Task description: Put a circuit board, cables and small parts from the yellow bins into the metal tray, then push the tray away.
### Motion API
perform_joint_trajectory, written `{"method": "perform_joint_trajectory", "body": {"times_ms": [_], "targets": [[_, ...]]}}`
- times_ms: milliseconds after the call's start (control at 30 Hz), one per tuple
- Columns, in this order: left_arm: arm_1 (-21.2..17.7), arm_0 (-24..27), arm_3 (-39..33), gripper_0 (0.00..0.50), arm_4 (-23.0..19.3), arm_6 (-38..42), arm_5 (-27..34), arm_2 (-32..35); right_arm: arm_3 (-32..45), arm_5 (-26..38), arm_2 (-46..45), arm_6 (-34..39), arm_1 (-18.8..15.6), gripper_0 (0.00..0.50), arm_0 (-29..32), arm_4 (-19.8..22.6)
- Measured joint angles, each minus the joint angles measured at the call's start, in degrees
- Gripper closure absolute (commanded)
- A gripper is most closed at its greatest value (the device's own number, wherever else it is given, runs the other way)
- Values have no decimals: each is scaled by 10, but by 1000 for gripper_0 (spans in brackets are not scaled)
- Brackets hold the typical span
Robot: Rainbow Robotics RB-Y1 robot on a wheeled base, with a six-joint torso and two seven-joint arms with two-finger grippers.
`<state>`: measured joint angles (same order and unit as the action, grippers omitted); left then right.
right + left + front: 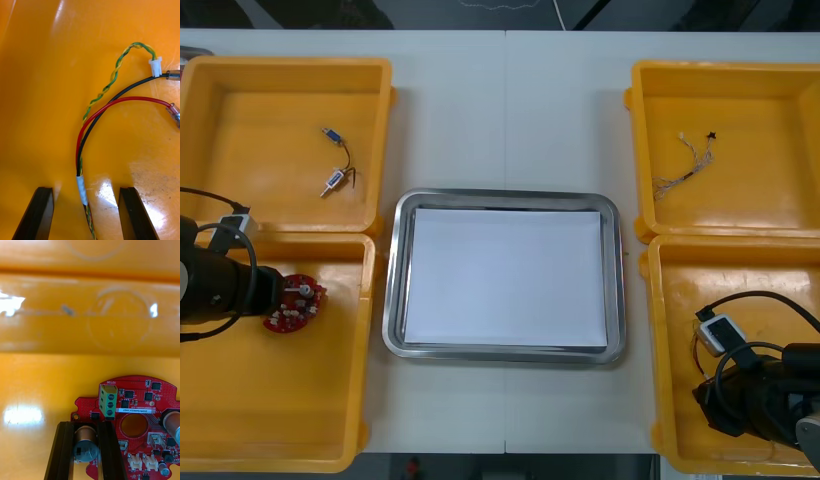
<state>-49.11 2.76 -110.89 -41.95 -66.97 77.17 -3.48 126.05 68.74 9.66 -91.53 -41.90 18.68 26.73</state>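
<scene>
- While the table (505,100) is set out in full, the task is judged to be barely begun: nothing is yet placed where it belongs.
- Four yellow bins are ranged two to each side: the far left bin (260,120), the near left bin (270,400), the far right bin (765,150) and the near right bin (750,275).
- The metal tray (393,290) is seen between them at the middle of the table. Its white inside is bare, and it is not yet pushed away.
- The red circuit board (292,306) is found in the near left bin, toward the tray side. It is held by the left gripper (86,455), whose fingers (65,450) are drawn narrow onto a small metal can (85,444) at the board's edge. Whether the board is lifted off the floor cannot be told.
- A bundle of cables (80,150), red, black and twisted green-and-yellow, is straddled in the near right bin by the right gripper (85,215). The fingers are held wide, one to each side of the taped stretch, and neither is seen to touch it.
- A thin cable (685,168) is lying in the far right bin, untouched.
- Two small parts (333,181) joined by a short wire are lying in the far left bin, untouched. Every transfer and the final push are judged to be outstanding.
</scene>
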Motion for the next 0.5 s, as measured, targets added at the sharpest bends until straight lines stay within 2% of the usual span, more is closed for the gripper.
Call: {"method": "perform_joint_trajectory", "body": {"times_ms": [33, 67, 300, 500], "targets": [[0, 0, -6, 500, 0, 0, 12, 4, 0, 0, 0, 0, 0, 453, 0, 0], [0, 0, -14, 500, -1, 0, 27, 8, 0, 0, 0, 0, 0, 500, 0, 0], [0, 0, -75, 500, -8, 0, 107, 58, 0, -1, 0, 0, 0, 500, 0, 0], [0, 3, -129, 500, -25, 0, 202, 104, 13, 17, -6, 0, 0, 500, 0, 1]]}}
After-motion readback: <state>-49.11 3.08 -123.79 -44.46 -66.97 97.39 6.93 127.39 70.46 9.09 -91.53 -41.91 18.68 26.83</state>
